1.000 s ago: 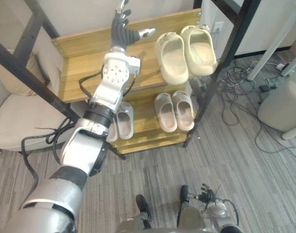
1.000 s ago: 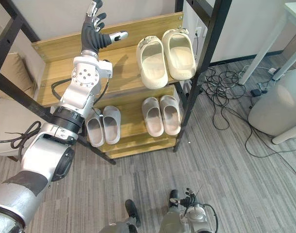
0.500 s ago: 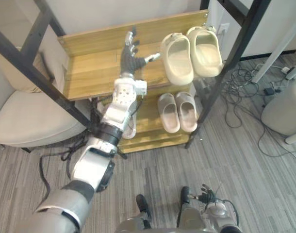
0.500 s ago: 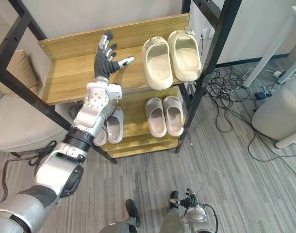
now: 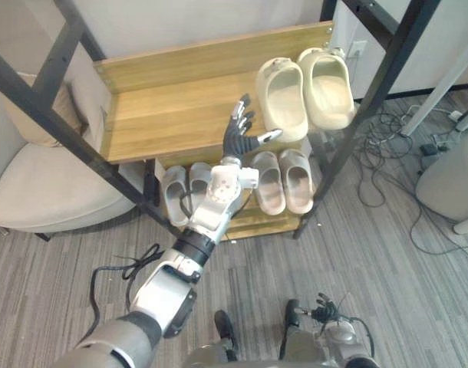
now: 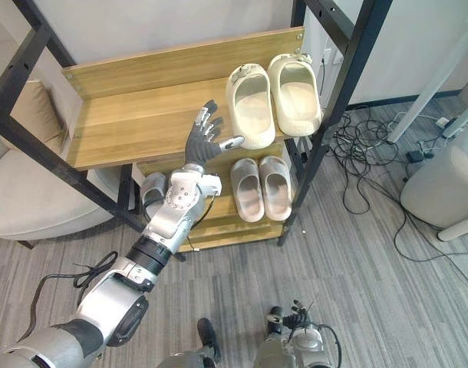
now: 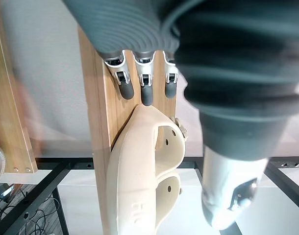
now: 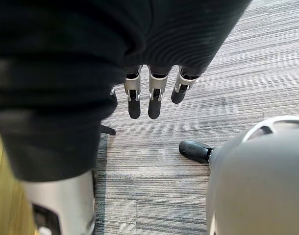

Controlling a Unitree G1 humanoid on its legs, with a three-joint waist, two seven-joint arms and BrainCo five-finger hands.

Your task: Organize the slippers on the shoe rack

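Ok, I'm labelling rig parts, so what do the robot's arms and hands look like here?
The left arm is silver-grey in rounded segments, with a black band at one joint and a pale wrist block dotted with small holes. The left hand has a dark ribbed cover and silver, dark-tipped fingers; the right hand looks the same.

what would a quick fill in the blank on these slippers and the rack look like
The cream slippers sit on the shoe rack's ____ shelf.
The lower shelf holds ____ pairs of grey slippers.
The left hand, open near the cream slippers, holds ____.
The right hand hangs above the ____.
Missing words: upper; two; nothing; floor.
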